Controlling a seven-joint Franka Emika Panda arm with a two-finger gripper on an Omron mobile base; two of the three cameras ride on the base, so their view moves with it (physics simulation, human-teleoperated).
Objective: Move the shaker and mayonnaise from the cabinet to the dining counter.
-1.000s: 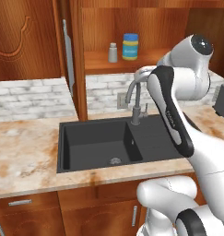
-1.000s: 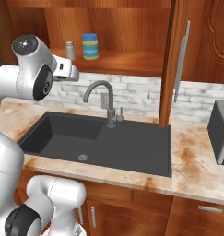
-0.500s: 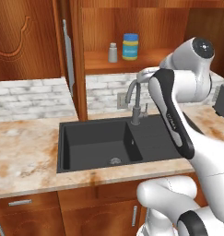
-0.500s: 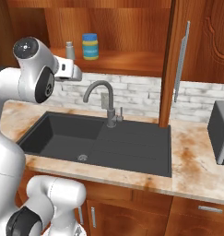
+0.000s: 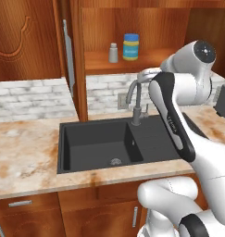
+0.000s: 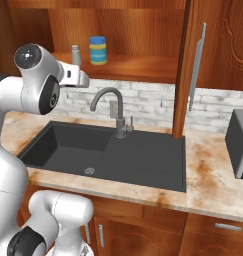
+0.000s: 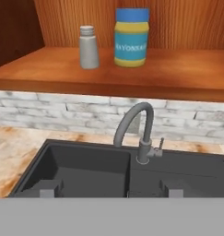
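Shaker (image 7: 88, 47) and mayonnaise (image 7: 131, 37) stand side by side, frame top, on the cabinet (image 7: 145, 76) shelf. Faucet (image 7: 138, 133) rises at centre below them. Gripper (image 7: 106, 189) is open and empty.

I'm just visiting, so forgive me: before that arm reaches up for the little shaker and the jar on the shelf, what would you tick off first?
1. Cabinet door open, shelf reachable: ok.
2. Shaker upright on the shelf: ok.
3. Mayonnaise upright, standing apart from the shaker on its right in the hand view: ok.
4. Faucet below the shelf edge, clear of a straight reach to the shelf: ok, as far as the hand view shows.
5. Jaws of the gripper wide enough for the jar: cannot tell; the tips look spread, nothing between them.
6. Dining counter ready to receive them: cannot tell.
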